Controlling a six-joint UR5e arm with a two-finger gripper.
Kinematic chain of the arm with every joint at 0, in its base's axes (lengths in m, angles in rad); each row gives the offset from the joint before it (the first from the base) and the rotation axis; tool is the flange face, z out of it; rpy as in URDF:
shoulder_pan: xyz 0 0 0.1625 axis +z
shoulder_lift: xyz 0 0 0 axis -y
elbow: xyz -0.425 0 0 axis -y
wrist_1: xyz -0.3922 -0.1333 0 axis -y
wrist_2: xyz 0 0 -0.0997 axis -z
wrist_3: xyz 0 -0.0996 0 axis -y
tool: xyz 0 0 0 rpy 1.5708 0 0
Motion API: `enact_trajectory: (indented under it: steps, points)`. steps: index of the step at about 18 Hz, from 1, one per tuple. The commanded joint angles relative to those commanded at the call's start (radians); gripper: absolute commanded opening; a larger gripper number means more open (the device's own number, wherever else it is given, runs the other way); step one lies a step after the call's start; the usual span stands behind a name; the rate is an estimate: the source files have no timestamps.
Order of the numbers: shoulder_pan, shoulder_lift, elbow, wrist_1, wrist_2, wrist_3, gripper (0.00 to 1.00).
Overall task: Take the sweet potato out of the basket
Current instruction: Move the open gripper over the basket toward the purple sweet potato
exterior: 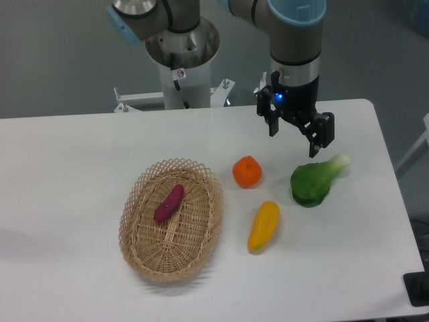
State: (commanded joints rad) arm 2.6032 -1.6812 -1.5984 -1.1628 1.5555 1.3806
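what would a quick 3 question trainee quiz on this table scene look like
1. True or false: the sweet potato lies inside the basket.
2. Which item sits nearest the gripper? A) orange B) green vegetable C) yellow fruit
3. Fill in: the gripper's fingers are holding ____.

Key: 1 true; 2 B; 3 nothing.
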Motion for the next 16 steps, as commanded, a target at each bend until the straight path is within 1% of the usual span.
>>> enact_trajectory:
  steps: [5, 9, 11, 15, 16]
  points:
    - [-0.008, 0.0, -0.006, -0.002, -0.002, -0.006, 1.0]
    - [-0.02, -0.008, -0.032, -0.002, -0.015, -0.008, 1.0]
    - [-0.026, -0.012, -0.058, 0.002, -0.018, -0.037, 1.0]
    - [-0.031, -0.014, -0.106, 0.044, -0.018, -0.109, 1.0]
    - [-0.031, -0.014, -0.115, 0.048, -0.018, -0.112, 1.0]
